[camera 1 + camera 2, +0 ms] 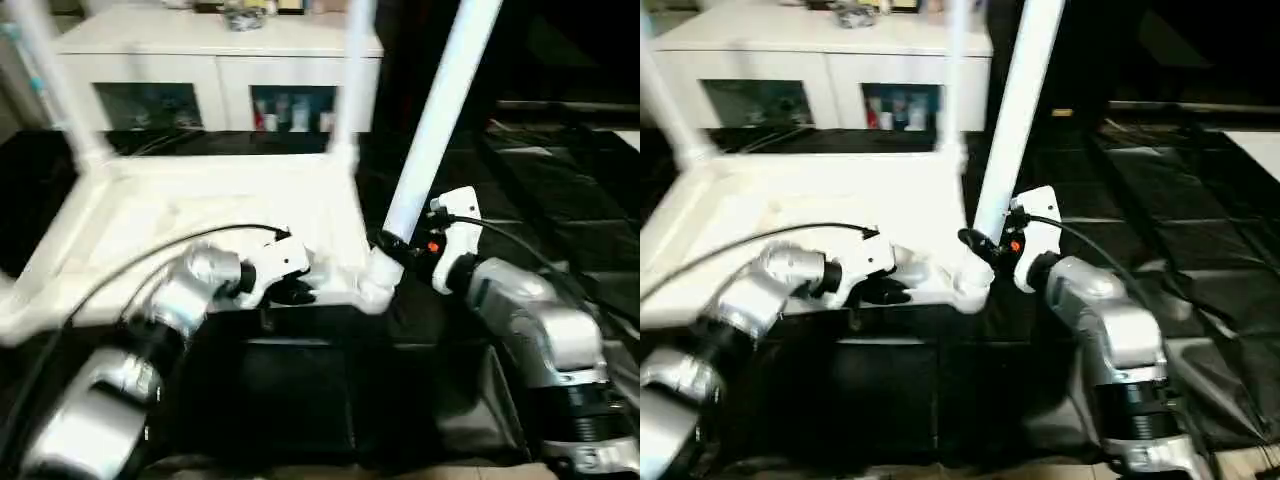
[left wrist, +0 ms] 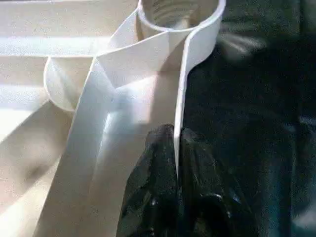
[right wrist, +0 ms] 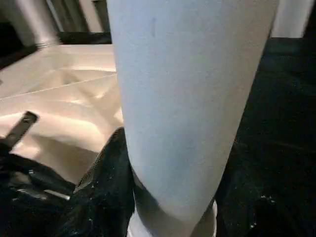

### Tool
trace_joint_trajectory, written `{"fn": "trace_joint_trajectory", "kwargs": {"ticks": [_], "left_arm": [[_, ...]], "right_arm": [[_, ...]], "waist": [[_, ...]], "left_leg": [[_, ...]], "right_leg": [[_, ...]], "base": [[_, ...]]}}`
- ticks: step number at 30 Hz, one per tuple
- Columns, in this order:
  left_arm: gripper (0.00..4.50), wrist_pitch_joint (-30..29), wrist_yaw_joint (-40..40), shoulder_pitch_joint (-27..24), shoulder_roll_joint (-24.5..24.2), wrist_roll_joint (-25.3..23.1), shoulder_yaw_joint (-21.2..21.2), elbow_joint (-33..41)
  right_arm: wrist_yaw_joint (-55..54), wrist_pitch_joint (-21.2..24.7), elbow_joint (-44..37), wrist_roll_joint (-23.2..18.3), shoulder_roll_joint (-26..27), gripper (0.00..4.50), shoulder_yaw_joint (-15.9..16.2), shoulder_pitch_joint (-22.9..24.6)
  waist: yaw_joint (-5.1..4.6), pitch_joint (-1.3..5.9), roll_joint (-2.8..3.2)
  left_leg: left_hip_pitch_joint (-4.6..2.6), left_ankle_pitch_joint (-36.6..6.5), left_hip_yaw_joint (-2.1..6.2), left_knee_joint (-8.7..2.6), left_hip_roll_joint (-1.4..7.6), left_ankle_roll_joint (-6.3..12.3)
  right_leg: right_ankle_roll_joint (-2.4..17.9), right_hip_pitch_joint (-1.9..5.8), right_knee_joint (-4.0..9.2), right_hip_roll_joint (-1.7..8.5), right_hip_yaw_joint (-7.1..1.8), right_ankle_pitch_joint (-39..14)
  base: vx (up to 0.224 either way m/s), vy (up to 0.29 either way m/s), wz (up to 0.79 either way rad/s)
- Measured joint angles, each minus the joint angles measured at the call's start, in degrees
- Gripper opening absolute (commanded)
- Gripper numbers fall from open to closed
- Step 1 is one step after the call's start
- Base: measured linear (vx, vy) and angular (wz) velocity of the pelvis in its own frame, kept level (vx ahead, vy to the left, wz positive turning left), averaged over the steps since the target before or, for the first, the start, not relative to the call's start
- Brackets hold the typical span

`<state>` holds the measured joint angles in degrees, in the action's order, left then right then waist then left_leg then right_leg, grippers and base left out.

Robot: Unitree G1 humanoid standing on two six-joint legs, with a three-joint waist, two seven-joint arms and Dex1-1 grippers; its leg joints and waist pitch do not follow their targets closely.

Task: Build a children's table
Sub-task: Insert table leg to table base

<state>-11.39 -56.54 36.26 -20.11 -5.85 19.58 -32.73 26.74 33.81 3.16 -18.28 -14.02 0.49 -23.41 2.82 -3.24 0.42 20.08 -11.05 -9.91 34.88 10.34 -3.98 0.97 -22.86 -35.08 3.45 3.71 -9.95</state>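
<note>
The children's table [image 1: 200, 215] lies upside down on the black work surface [image 1: 560, 210], its ribbed underside facing up, so the corner sockets are open to receive legs; two legs already stand at the far corners, one far-left leg [image 1: 50, 80] and one far-middle leg [image 1: 352, 80], with the white cabinet [image 1: 215, 70] behind them.

The left gripper [image 2: 177, 163] has its two black fingers [image 2: 153, 187] pinched together on the thin rim wall of the table top, one finger on each side of the wall; just beyond the fingertips, along that same wall, sits the round near corner socket [image 2: 173, 12]; I'd judge this pinch is there to steady the top so it cannot slide or twist while a leg is worked in.

The right gripper [image 1: 400, 245] is clasped round the low end of the near leg [image 1: 440, 110], its fingers part-way closed on the tube, right above the near-right corner where the leg meets the top; the leg rises and leans away from the fingers, tilted rather than upright; holding it low, near the socket, gives the best control over seating and turning it, I'd guess.

Whether the leg is fully seated I can't tell; by my reckoning this is the third leg going in, and the near-left corner socket [image 1: 15, 310] looks empty; a tilted leg could bind, so it likely wants straightening.
</note>
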Motion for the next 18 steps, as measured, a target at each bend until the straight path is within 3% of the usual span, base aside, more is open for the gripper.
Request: {"fn": "trace_joint_trajectory", "kwargs": {"ticks": [4, 8, 15, 16, 18], "left_arm": [[0.0, -2.41, 1.6, -2.79, 0.86, 1.73, -1.42, 3.76], [0.0, -4.6, 2.62, -5.05, 2.34, 3.43, -2.97, 6.93], [0.0, -3.51, 3.06, -5.37, 2.43, 3.25, -2.88, 7.26], [0.47, -3.79, 3.04, -5.36, 2.33, 3.25, -2.86, 7.4], [0.58, -4.69, 3.01, -5.39, 2.22, 3.3, -2.87, 7.68]], "right_arm": [[0.69, -2.36, 0.52, 0.89, -0.26, 1.86, 0.28, -0.03], [0.76, -3.08, 2.04, 1.16, -0.17, 1.86, 0.72, -0.31], [1.99, -3.16, 1.99, 1.66, -0.29, 1.86, 1.82, -0.42], [2.04, -3.17, 1.98, 1.74, -0.28, 1.86, 1.99, -0.41], [2.17, -3.18, 1.98, 1.86, -0.29, 1.86, 2.06, -0.41]], "waist": [[-0.24, 0.03, -0.09], [0.33, 0.08, -0.17], [0.38, 0.07, -0.18], [0.32, 0.06, -0.19], [0.25, 0.06, -0.2]], "left_leg": [[0.06, -0.01, 0.0, -0.19, -0.04, -0.01], [0.07, -0.01, 0.0, -0.47, -0.06, -0.01], [0.07, -0.03, 0.0, -0.53, -0.09, 0.0], [0.06, -0.03, 0.0, -0.53, -0.08, 0.0], [0.05, -0.02, 0.0, -0.53, -0.08, -0.01]], "right_leg": [[0.0, -0.04, 0.06, 0.0, -0.01, 0.0], [0.14, -0.24, 0.08, -0.01, 0.02, 0.07], [0.23, -0.28, 0.15, 0.0, 0.02, 0.11], [0.2, -0.28, 0.15, -0.01, 0.02, 0.1], [0.0, -0.27, 0.15, -0.01, 0.01, -0.03]], "base": [[0.0, 0.0, 0.0], [0.0, 0.0, 0.0], [0.0, 0.0, 0.0], [0.0, 0.0, 0.0], [0.0, 0.0, 0.0]]}}
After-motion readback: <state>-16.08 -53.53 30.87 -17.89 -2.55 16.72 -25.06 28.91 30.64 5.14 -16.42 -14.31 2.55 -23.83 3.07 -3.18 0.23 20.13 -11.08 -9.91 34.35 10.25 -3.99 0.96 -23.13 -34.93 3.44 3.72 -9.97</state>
